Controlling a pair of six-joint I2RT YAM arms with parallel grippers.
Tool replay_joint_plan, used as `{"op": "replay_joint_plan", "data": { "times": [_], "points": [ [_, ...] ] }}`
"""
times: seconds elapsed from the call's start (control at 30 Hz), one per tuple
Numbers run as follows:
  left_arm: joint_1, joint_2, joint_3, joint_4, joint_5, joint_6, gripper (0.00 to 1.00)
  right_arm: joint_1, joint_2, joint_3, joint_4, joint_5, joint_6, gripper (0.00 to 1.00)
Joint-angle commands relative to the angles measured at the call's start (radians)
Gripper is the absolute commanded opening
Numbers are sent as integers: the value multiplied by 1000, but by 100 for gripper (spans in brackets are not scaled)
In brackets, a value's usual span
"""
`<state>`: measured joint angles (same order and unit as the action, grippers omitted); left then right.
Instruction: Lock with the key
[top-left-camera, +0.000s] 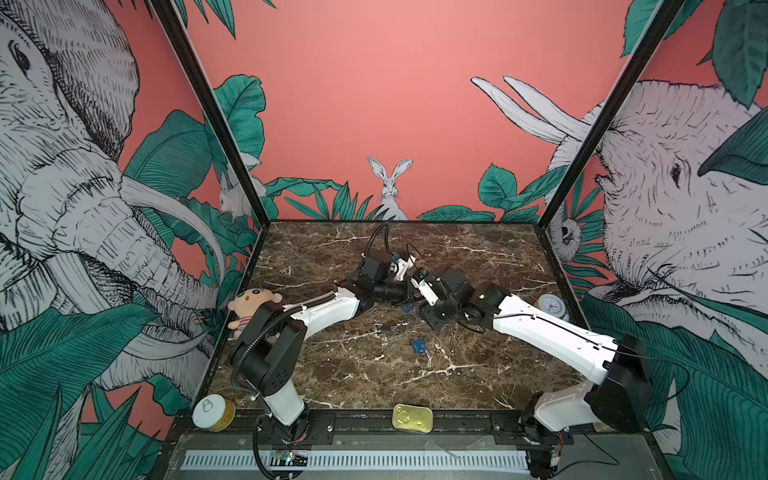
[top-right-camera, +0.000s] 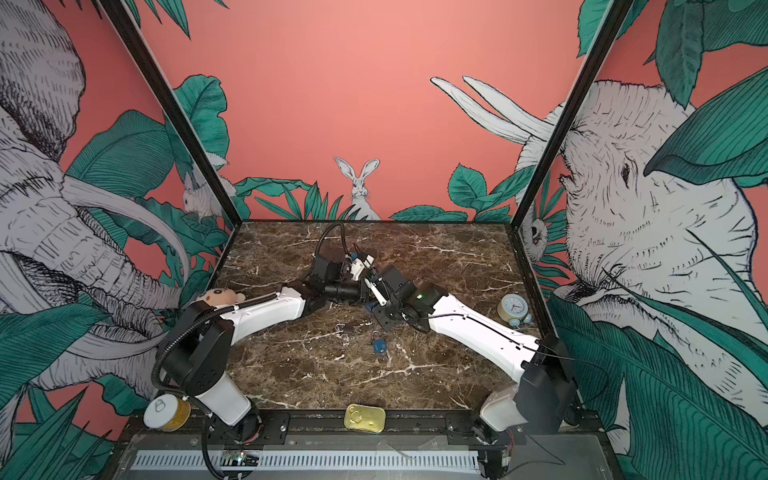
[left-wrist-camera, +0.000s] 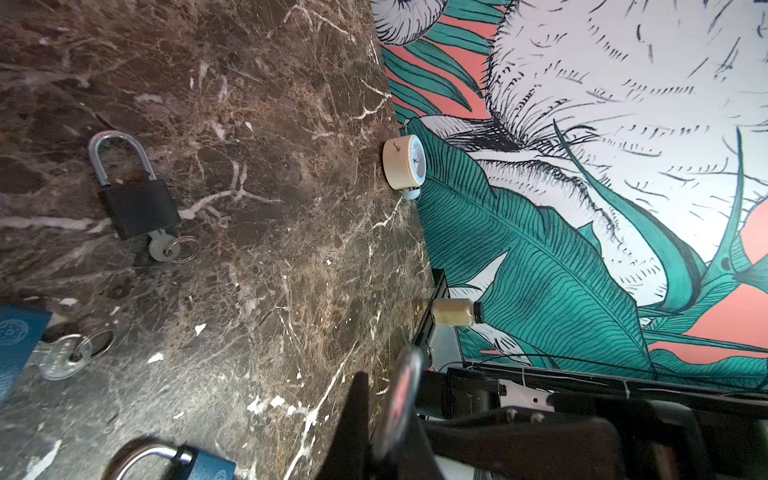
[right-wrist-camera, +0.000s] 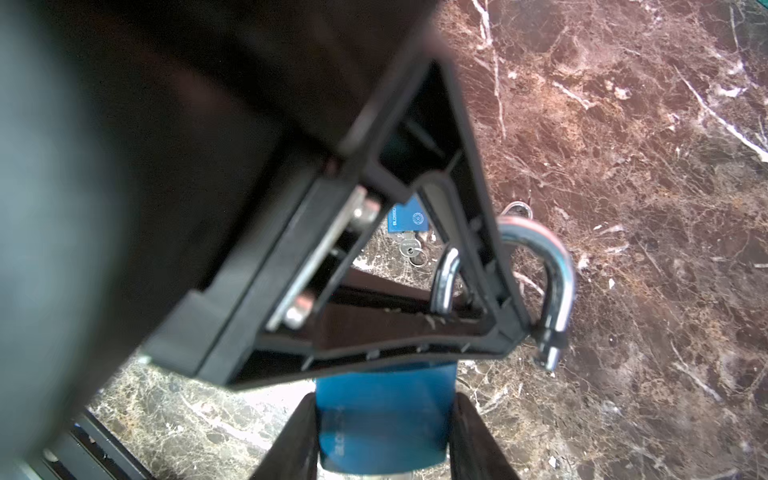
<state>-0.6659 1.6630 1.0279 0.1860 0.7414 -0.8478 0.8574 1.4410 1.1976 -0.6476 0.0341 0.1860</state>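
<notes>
Right pincer (right-wrist-camera: 384, 401) clamped on the body of a blue padlock (right-wrist-camera: 382, 428), a finger on either edge, over mid-table in both top views. The padlock's long axis runs straight out along the pincer's reach, shackle (right-wrist-camera: 557, 270) end leading. The shackle stands open, its notched free end clear of the body and swung out to one side. Sliver of pale metal (right-wrist-camera: 328, 465) at the body's base, possibly the key; cannot tell.

Left pincer (left-wrist-camera: 392, 395) meets it from the opposite side, fingers together. A blurred grey-and-red bar sits between them, judged to be the shackle. The left arm is the nearer to the shackle; the right arm holds the body. Judgement: the coming move turns on bringing the free end back over its hole, then pressing along the long axis.

Outward on the table (top-left-camera: 365, 386): a black padlock (left-wrist-camera: 133, 203) lying flat, a key (left-wrist-camera: 162, 247) in its base. A second blue padlock (right-wrist-camera: 407, 218), also keyed, lies beyond.

Containers:
- Jar (top-left-camera: 213, 412) at the front edge, white lid, yellow contents.
- Flat gold tin (top-left-camera: 412, 417), sealed, contents hidden.
- Small bottle (left-wrist-camera: 457, 318) at the table's corner, pale contents.
</notes>
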Motion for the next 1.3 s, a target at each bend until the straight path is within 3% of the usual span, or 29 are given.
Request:
{"op": "replay_joint_plan", "data": {
  "times": [0.0, 0.07, 0.13, 0.27, 0.4, 0.57, 0.77, 0.9, 1.27],
  "points": [
    [-9, 12, 7, 11, -14, 18, 0, 14, -12, 28, 55, -5, 2, 23],
    [-9, 6, -4, 27, -23, 8, 0, 14, -16, 22, 61, -13, 14, 25],
    [-10, -1, -17, 54, -38, -7, 0, 14, -23, 13, 68, -20, 25, 38],
    [-9, -11, -30, 119, -65, -47, 0, 14, -65, -17, 87, -34, 58, 51],
    [-8, -22, -29, 157, -109, -82, 0, 10, -142, -61, 113, -60, 93, 55],
    [-8, -17, 10, 154, -134, -106, 0, -11, -244, -118, 142, -68, 113, 56],
    [-9, -15, 53, 141, -132, -138, 0, -122, -351, -213, 252, -123, 106, 55],
    [-8, -21, 79, 107, -132, -152, 0, -194, -342, -259, 350, -192, 123, 54],
    [-9, -66, 102, 29, -182, -173, 0, -247, -315, -305, 473, -238, 89, 53]
  ]
}}
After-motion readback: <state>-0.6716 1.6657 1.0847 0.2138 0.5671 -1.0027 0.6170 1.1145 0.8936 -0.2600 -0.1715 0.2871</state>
